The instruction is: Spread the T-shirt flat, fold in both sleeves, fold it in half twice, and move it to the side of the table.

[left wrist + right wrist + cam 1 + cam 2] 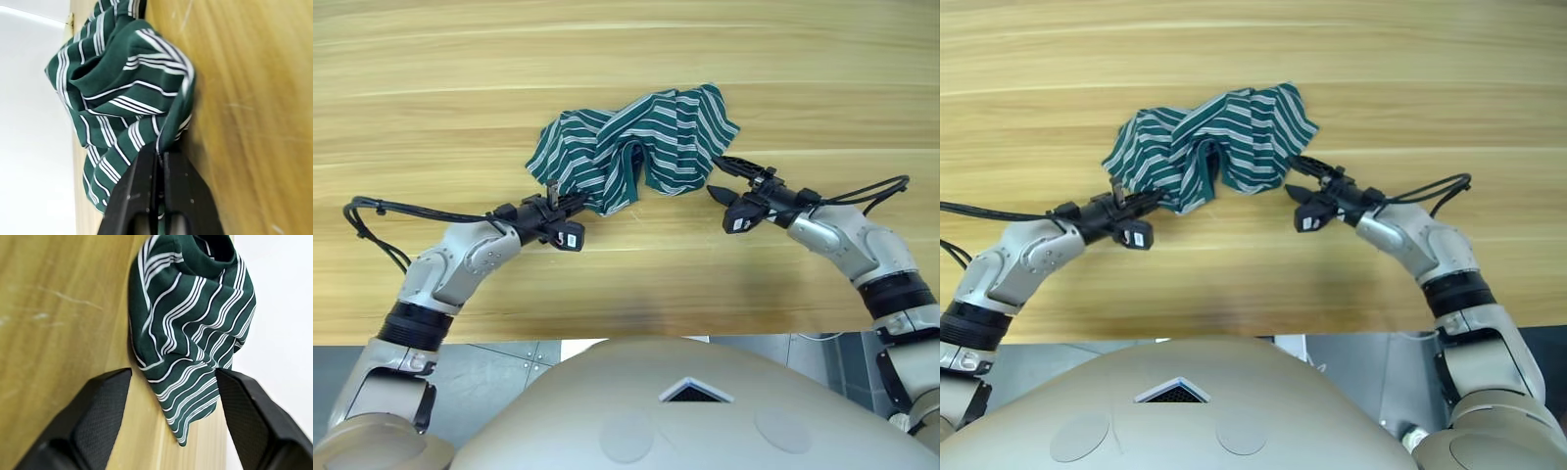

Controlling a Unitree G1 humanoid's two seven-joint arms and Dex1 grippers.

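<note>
**Left fingers pinched on the shirt, right fingers spread**

My left gripper (576,200) is nearest me, low over the wooden table (431,59). Its two fingers (137,191) are pressed together on a fold at the near left edge of the T-shirt (646,137). My right gripper (716,176) sits at the shirt's near right edge, spread wide and holding nothing. A striped corner lies between its tips; I can't tell whether either touches the cloth. The green, white-striped T-shirt lies in a crumpled heap mid-table, between both grippers.
</note>
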